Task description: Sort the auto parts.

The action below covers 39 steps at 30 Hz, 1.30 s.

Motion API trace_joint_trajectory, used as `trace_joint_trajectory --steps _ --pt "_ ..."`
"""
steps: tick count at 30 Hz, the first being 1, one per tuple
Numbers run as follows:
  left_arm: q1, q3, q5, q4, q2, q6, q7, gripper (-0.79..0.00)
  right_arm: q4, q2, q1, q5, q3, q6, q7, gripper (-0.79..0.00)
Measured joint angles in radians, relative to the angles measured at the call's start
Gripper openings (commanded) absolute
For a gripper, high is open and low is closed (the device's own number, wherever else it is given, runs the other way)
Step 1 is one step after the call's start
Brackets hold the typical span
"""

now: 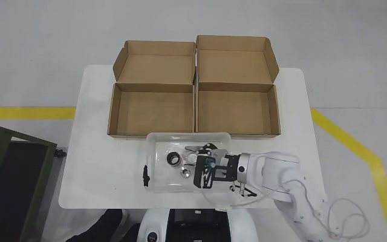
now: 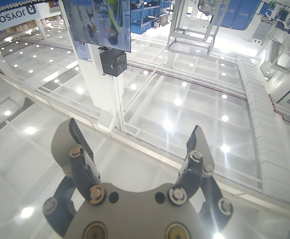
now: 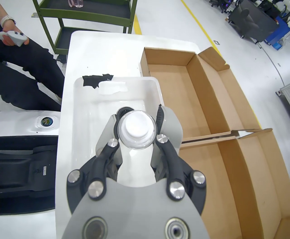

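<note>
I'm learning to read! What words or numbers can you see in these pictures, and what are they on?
Banner: a brand name, seen flipped; not read out.
Blue sign: a flipped brand name too.
Poster on the pillar: too small to read.
Boxes, tray, tape: no print.
Part in the right hand: no print in view.

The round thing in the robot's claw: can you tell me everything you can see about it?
The round part has a clear, glossy outer rim and a white, stepped middle, plastic by the look of it. It faces the wrist camera end on. The right gripper is shut on it, one finger pressing each side. It is over the white bin.
</note>
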Motion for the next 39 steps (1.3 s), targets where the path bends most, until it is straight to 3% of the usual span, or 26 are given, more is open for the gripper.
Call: trace_joint_trajectory --steps 18,39 --pt "0.0 0.0 0.0 0.0 0.0 0.0 0.0 0.0 0.053 -0.016 0.096 0.178 -0.034 0.056 -0.27 -0.785" --pt "0.0 0.0 0.0 0.0 0.0 0.0 0.0 0.0 -0.022 0.004 0.093 0.33 0.179 0.054 -0.421 -0.785"
